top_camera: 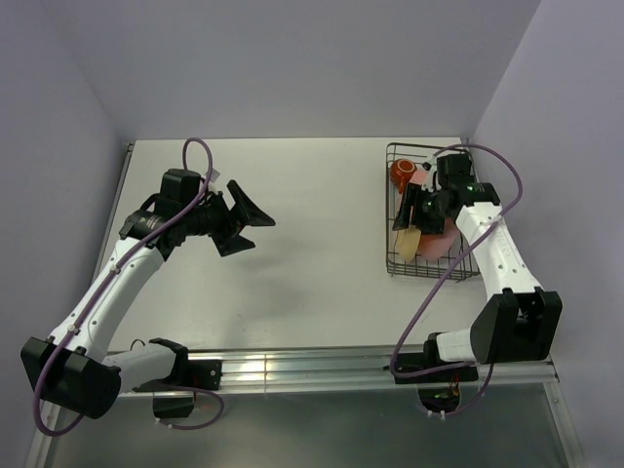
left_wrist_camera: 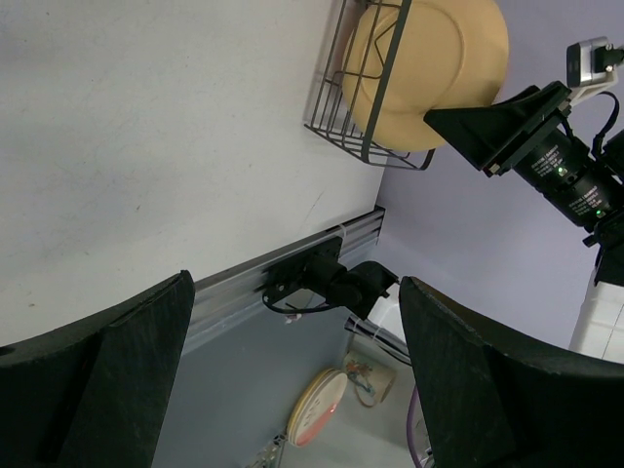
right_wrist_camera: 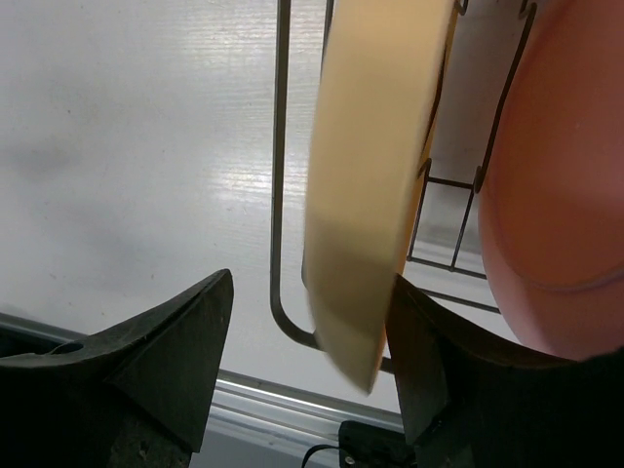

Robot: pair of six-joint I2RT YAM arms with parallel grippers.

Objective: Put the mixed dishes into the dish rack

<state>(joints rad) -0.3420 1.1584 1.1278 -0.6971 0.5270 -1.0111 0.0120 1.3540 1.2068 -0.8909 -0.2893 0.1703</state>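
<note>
1. Top external: shows left gripper [top_camera: 261, 236] spread wide above the table [top_camera: 312, 195].
2. Right wrist: shows right gripper [right_wrist_camera: 310, 278] parted around pale orange plate [right_wrist_camera: 375, 146], upright inside dish rack [right_wrist_camera: 281, 146].
3. Places pink plate [right_wrist_camera: 565, 195] just beside it.

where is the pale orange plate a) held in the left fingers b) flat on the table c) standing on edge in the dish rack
c, the pale orange plate stands on edge inside the wire dish rack, while the left gripper is open and holds nothing.
</note>
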